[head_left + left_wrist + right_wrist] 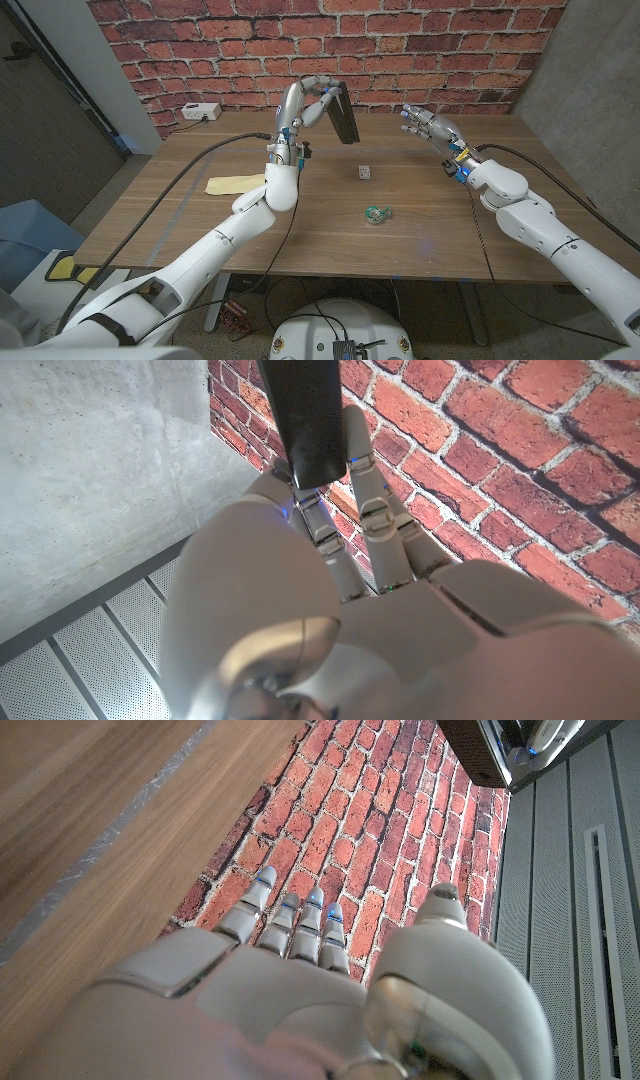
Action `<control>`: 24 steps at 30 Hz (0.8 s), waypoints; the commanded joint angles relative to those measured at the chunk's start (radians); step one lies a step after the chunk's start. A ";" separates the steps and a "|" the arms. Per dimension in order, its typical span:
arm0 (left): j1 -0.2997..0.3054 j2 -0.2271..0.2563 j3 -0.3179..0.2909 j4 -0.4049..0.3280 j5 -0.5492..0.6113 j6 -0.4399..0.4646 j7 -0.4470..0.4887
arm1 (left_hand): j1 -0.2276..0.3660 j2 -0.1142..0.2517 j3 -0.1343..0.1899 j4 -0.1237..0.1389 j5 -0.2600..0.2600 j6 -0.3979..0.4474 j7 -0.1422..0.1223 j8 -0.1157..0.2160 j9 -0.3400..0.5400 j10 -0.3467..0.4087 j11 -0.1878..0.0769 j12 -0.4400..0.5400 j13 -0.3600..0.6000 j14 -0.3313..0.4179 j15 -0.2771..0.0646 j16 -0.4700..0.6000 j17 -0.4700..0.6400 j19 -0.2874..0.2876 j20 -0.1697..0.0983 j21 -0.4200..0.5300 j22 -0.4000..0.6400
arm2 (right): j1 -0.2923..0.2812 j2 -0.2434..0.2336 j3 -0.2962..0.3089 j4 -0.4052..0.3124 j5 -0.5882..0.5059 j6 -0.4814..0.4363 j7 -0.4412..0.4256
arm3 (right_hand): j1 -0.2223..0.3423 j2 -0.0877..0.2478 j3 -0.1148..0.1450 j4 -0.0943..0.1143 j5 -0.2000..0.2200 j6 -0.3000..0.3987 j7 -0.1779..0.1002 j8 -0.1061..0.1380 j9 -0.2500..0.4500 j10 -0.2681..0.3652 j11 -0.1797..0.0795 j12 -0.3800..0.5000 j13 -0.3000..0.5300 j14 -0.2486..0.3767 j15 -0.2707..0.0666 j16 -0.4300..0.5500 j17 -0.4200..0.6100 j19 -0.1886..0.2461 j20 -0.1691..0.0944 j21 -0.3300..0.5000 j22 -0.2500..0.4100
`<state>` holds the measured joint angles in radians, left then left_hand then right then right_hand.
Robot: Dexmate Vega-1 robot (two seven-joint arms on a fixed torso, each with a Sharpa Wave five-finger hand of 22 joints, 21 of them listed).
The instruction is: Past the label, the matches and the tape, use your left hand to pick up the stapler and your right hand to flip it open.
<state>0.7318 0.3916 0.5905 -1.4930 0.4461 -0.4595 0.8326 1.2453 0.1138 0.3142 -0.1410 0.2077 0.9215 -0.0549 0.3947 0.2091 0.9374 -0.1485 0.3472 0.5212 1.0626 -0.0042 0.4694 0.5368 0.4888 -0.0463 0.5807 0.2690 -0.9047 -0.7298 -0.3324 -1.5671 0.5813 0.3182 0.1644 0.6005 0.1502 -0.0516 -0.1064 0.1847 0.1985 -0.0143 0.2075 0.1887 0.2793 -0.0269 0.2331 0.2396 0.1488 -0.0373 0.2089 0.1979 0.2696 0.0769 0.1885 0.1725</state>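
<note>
Black and held high, the stapler (pixel 342 112) sits in my left hand (pixel 303 105) above the far half of the wooden table (pixel 180 215), its long body tilted with the lower end toward 5 o'clock. In the left wrist view the fingers (pixel 367 480) run up alongside the stapler's dark body (pixel 302 415) and press against it; I see no brand or writing on it.

My right hand (pixel 430 128) hangs in the air at 3 o'clock from the stapler, well apart from it, holding nothing. In the right wrist view its fingers (pixel 290 920) lie close side by side, lightly extended, the thumb (pixel 440 910) standing off to one side, and the stapler's end (pixel 495 750) shows at the frame's corner.

On the table I see a small matchbox (pixel 365 172) at 6 o'clock from the stapler, its print too small to read. The roll of green tape (pixel 377 212) lies nearer me, also at 6 o'clock. A yellowish label (pixel 235 182) lies flat near the left forearm, at 9 o'clock from the matchbox; I can read no text on it. A white box (pixel 200 112) sits at the far left corner by the brick wall (pixel 450 40).
</note>
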 commanded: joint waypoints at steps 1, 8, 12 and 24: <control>0.013 -0.027 0.011 0.020 0.008 -0.052 -0.011 | 0.043 0.033 -0.005 -0.001 0.007 0.000 -0.006 -0.005 0.003 -0.001 -0.005 -0.004 0.002 0.143 -0.234 -0.002 0.004 -0.008 -0.100 0.007 0.001 | -0.013 0.001 0.001 -0.006 -0.015 0.047 0.007 | 0.013 -0.002 0.006 -0.002 -0.001 0.015 -0.003 0.005 0.001 0.021 0.002 0.011 0.007 0.009 -0.063 0.005 0.005 -0.006 -0.001 0.002 0.000; 0.009 -0.047 0.027 0.065 0.066 -0.095 0.066 | 0.043 0.035 -0.007 0.001 0.007 0.002 -0.006 -0.006 0.003 0.001 -0.009 -0.006 0.002 0.142 -0.234 -0.005 0.007 -0.014 -0.104 0.009 -0.001 | -0.003 0.010 -0.008 0.007 -0.008 0.080 0.046 | 0.014 -0.002 0.011 -0.003 -0.001 0.031 0.000 0.009 0.001 0.038 0.000 0.017 0.010 0.019 -0.068 0.010 0.006 -0.004 0.002 0.003 0.000; 0.009 -0.056 0.032 0.080 0.047 -0.118 0.058 | 0.043 0.035 -0.009 0.002 0.007 0.000 -0.008 -0.007 0.003 0.002 -0.009 -0.007 0.001 0.143 -0.234 -0.006 0.009 -0.015 -0.104 0.010 -0.003 | 0.003 0.008 -0.012 0.005 -0.002 0.083 0.066 | 0.015 -0.004 0.013 -0.005 -0.002 0.037 0.002 0.010 0.001 0.048 -0.005 0.020 0.012 0.020 -0.072 0.011 0.006 0.001 0.005 0.005 0.000; 0.014 -0.076 0.036 0.115 0.042 -0.143 0.061 | 0.043 0.035 -0.014 0.004 0.008 0.003 -0.009 -0.009 0.003 0.005 -0.009 -0.008 0.002 0.143 -0.234 -0.010 0.014 -0.024 -0.110 0.013 -0.007 | 0.021 -0.015 -0.034 -0.027 -0.006 0.047 0.108 | 0.012 -0.010 0.016 -0.006 -0.003 0.027 0.007 0.003 0.001 0.060 0.005 0.023 0.017 0.011 -0.061 0.008 0.006 -0.006 0.024 0.002 0.001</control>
<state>0.7427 0.3341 0.6194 -1.4111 0.4897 -0.5568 0.8806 1.2531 0.1216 0.3022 -0.1364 0.2118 0.9197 -0.0607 0.3863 0.2092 0.9337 -0.1522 0.3400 0.5212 1.0625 -0.0042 0.4617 0.5464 0.4710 -0.0462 0.5886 0.2599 -0.9046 -0.7239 -0.3427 -1.5659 0.5769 0.3867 0.2310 0.6057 0.1450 -0.0395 -0.1104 0.1848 0.2287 -0.0127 0.2114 0.1885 0.3344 -0.0249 0.2517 0.2535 0.1609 -0.0410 0.2146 0.2026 0.2640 0.0901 0.1886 0.1725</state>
